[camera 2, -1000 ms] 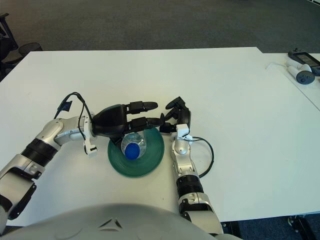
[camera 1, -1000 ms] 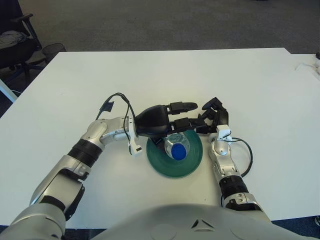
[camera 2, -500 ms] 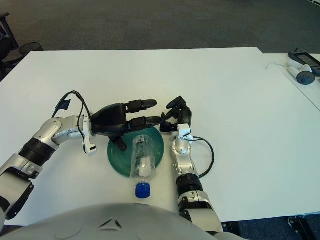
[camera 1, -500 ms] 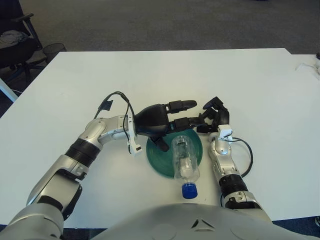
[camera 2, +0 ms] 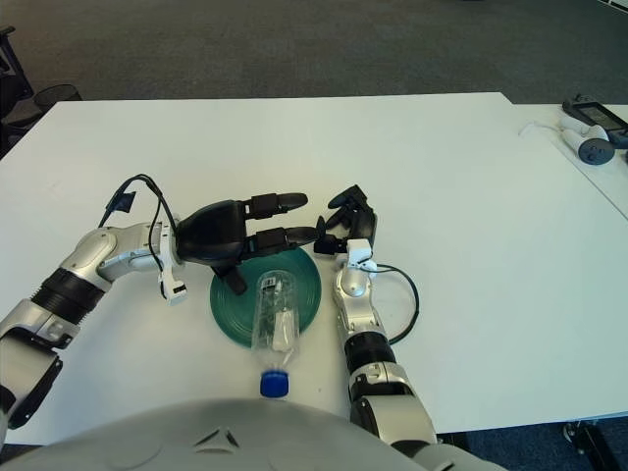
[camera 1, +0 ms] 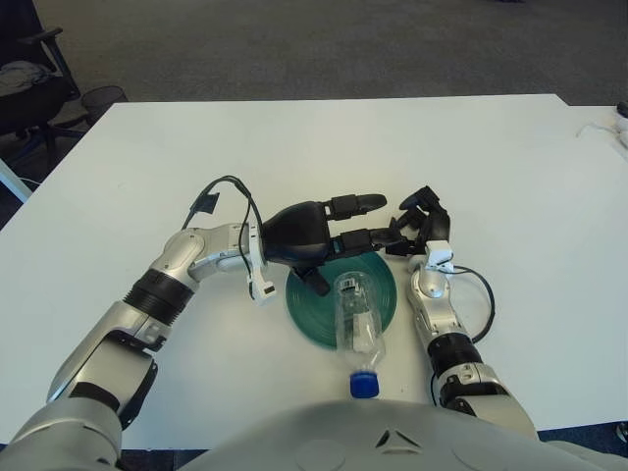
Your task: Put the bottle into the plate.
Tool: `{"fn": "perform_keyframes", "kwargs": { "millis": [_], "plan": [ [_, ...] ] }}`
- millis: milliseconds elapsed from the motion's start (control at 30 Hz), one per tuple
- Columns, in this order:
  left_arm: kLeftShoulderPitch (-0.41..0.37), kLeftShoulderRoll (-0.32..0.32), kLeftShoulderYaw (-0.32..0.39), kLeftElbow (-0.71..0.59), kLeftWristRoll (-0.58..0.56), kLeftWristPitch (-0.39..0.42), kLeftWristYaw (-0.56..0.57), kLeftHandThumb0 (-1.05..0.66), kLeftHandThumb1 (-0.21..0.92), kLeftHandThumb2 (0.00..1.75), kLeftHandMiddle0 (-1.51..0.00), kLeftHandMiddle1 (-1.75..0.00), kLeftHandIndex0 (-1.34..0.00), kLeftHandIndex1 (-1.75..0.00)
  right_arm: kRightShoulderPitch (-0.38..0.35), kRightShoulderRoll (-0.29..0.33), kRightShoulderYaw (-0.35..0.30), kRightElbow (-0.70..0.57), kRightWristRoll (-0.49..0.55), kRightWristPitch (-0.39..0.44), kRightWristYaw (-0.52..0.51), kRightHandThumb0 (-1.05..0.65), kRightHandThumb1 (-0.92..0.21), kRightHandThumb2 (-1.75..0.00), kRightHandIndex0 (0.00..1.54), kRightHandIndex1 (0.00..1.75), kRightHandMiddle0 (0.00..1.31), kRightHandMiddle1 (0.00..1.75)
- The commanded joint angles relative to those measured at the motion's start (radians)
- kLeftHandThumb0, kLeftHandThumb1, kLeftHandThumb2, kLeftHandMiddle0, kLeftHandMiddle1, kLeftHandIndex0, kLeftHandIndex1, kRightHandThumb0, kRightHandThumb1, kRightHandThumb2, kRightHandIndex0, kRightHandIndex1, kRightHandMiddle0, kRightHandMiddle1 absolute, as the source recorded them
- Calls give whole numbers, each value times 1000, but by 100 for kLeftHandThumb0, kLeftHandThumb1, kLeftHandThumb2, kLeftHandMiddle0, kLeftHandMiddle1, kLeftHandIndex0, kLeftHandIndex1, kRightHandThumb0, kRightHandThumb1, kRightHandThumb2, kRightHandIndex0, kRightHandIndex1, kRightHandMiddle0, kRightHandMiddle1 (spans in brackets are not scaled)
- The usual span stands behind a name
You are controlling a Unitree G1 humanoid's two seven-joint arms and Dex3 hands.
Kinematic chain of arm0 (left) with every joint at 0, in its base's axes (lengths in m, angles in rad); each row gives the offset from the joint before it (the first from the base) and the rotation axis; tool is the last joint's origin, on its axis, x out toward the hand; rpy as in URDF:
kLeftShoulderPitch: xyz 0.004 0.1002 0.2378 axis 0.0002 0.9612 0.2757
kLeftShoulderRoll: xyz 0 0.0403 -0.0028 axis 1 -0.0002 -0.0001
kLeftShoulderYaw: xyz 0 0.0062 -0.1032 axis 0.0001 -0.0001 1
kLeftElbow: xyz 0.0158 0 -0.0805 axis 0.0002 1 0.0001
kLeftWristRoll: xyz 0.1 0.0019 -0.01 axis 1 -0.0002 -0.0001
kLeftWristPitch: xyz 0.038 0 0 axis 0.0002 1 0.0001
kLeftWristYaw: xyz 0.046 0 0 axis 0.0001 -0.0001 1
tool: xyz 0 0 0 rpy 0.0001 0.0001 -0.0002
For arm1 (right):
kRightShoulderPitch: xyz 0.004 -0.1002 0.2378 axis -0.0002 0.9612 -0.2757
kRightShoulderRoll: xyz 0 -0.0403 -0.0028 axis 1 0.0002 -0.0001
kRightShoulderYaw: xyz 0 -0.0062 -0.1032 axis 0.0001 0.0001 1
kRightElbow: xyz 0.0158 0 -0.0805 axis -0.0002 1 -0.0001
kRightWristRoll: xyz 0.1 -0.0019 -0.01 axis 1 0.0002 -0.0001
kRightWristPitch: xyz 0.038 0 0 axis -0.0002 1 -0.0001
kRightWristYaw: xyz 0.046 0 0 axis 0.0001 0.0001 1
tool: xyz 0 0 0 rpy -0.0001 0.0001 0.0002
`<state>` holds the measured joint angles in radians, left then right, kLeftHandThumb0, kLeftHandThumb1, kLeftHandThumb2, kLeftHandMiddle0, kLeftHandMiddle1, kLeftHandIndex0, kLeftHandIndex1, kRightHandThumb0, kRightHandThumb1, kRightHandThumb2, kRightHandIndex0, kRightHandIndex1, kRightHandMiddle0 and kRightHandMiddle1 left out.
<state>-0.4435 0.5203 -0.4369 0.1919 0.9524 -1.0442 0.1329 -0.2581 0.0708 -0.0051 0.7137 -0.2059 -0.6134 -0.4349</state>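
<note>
Both views came from the robot's head, looking forward and steeply down over its own chest at the white surface (camera 1: 314,147), near enough that the arms filled the lower half. The two sat side by side, the right eye slightly offset. They shared the green plate (camera 1: 319,316), the bottle (camera 2: 274,319) and both arms. Only the right eye reached the devices (camera 2: 592,132) at the far right edge.

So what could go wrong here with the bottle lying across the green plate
The clear plastic bottle with the blue cap lies on its side, its cap end overhanging the round green plate toward the table's near edge; it could roll off. The left hand, open above the plate's far rim, no longer restrains it.
</note>
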Motion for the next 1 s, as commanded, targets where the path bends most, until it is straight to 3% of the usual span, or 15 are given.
{"fn": "perform_keyframes", "kwargs": {
  "millis": [0, 500, 767, 967],
  "plan": [
    [-14, 15, 9, -10, -12, 7, -9, -103, 92, 107, -4, -1, 0, -12, 45, -50, 21, 94, -72, -40, -45, 0, 9, -175, 94, 165, 70, 175],
    [-25, 9, 5, 11, -110, 13, -64, -98, 92, 103, -5, -1, 0, -18, 3, -86, 72, 204, -146, -70, -177, 0, 7, -175, 88, 172, 70, 175],
    [-19, -2, 15, 32, -208, 26, -111, -98, 92, 100, -6, -1, 0, -25, 33, -46, 62, 145, -50, -59, -69, 0, 7, -175, 87, 175, 70, 174],
    [-57, -36, 50, 123, -372, 57, -142, -97, 92, 93, -8, -1, 0, -37, 41, 3, -5, 110, 103, 26, 50, 0, 7, -175, 88, 172, 70, 174]
  ]
}}
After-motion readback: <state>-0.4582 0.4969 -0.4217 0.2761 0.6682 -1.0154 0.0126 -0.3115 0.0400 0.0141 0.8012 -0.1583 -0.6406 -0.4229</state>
